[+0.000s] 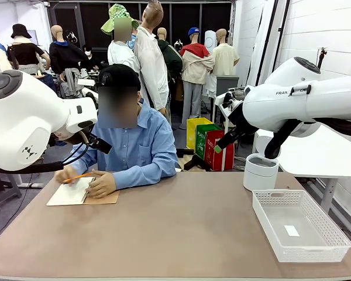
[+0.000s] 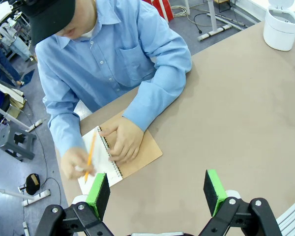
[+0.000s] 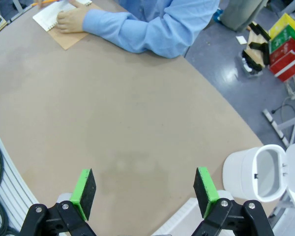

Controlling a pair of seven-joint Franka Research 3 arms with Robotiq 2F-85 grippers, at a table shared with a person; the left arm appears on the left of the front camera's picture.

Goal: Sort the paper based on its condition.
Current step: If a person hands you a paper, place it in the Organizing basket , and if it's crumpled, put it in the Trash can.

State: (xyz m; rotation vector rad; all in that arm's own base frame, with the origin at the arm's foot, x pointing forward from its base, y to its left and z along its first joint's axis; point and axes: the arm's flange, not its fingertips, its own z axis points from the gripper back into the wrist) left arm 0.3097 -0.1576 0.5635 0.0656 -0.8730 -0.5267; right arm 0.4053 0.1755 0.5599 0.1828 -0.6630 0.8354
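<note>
In the front view, the paper (image 1: 69, 193) is seen as a white page bound in a spiral notebook (image 1: 105, 199) at the table's (image 1: 181, 234) far left, written on with an orange pencil (image 1: 77, 177) by a person (image 1: 134, 146); a white basket (image 1: 266, 225) is set at the right. In the left wrist view, the left gripper (image 2: 156, 189) is held wide apart and empty above the table beside the notebook. In the right wrist view, the right gripper (image 3: 144, 191) is likewise spread and empty over bare tabletop, near a white bin (image 3: 255, 177).

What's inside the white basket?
A tiny white tag lies flat on the floor of the basket. The near wall covers a strip of floor right behind it, so that bit cannot be checked.
</note>
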